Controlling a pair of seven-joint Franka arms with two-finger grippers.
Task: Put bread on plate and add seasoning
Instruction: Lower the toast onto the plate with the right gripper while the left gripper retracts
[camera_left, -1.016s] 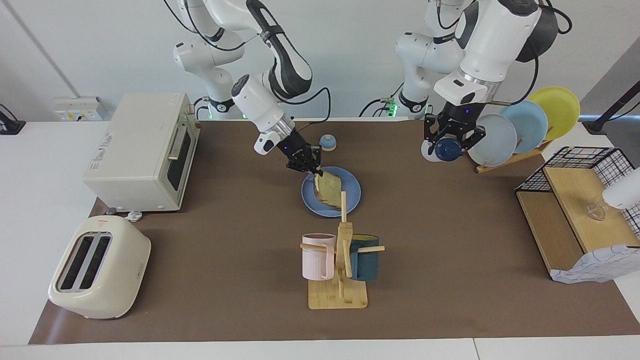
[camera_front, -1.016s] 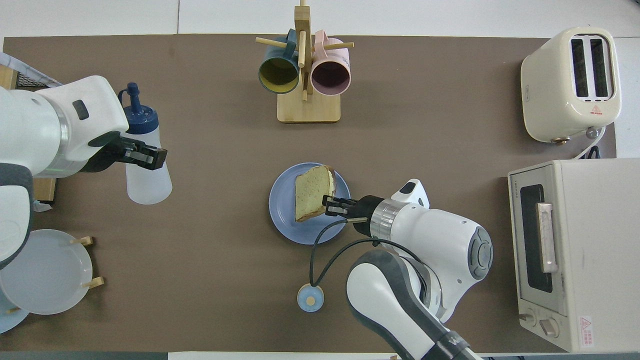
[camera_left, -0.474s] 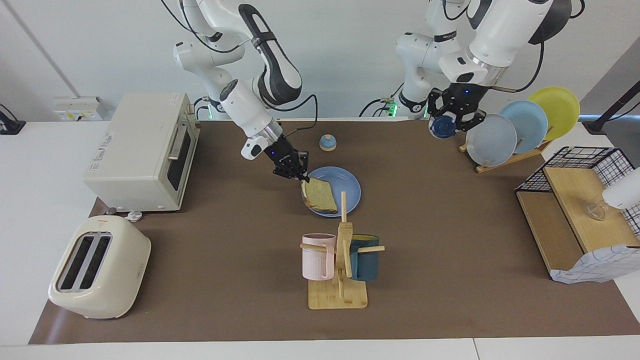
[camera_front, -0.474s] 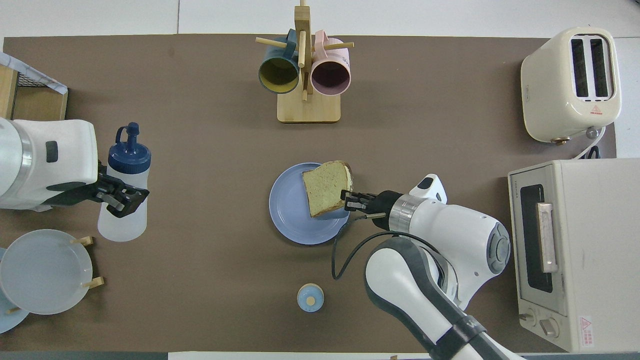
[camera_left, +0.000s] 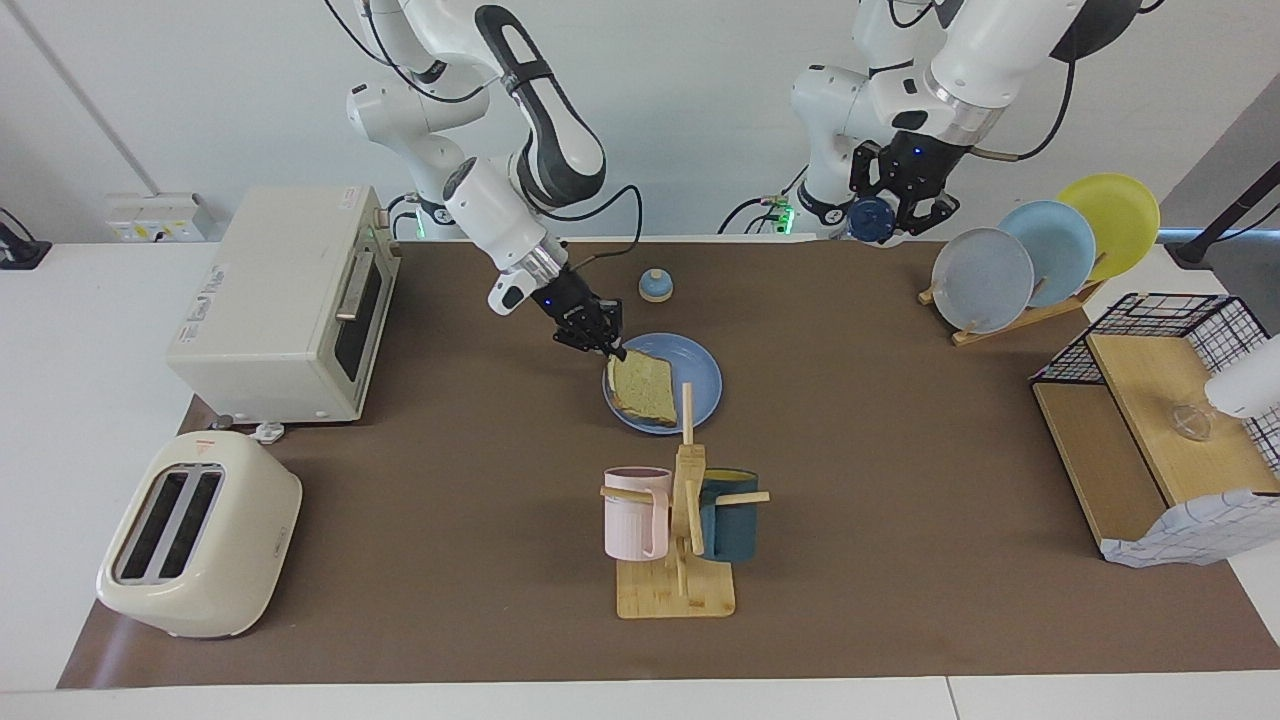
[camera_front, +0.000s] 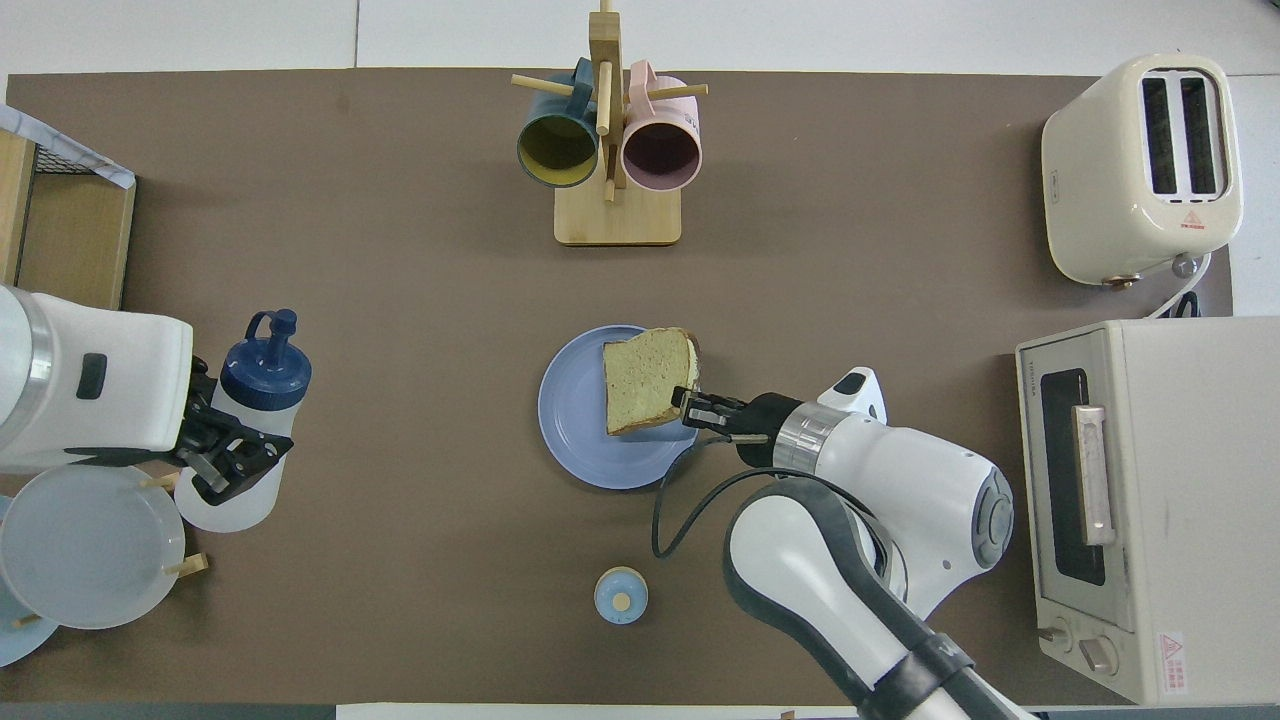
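Now the right gripper (camera_left: 607, 347) reaches down on a slanted forearm from the toaster oven's (camera_left: 290, 300) side, its jaws closed on the corner of the bread (camera_left: 642, 388) that lies nearest the robots. The slice rests tilted on the plate (camera_left: 702, 375), over the plate's edge toward the right arm's end of the bench (camera_left: 900, 450), with that pinched corner lifted. In the overhead view the gripper (camera_front: 688, 404) sits at the plate's (camera_front: 575, 430) rim, and the bread (camera_front: 648, 378) covers the part of the plate farther from the robots.

The left gripper (camera_left: 893, 205) hangs high over the bench edge nearest the robots, beside the plate rack (camera_left: 1030, 255), the wrist pointing steeply down. Its jaws grip the seasoning (camera_left: 868, 217) around the body, so the bottle stands with its navy cap uppermost. From overhead the left gripper (camera_front: 225, 462) holds the seasoning (camera_front: 245, 420) well apart from the plate, toward the left arm's end.

Compared with a second ago, the bread has settled lower and flatter on the plate, and the right wrist has drawn back slightly toward the toaster oven. The left arm has lifted the seasoning clear of the bench beside the plate rack and carried it toward the robots.

The bell (camera_left: 655, 286) stands nearer to the robots than the plate; the mug tree (camera_left: 683, 530) stands farther.
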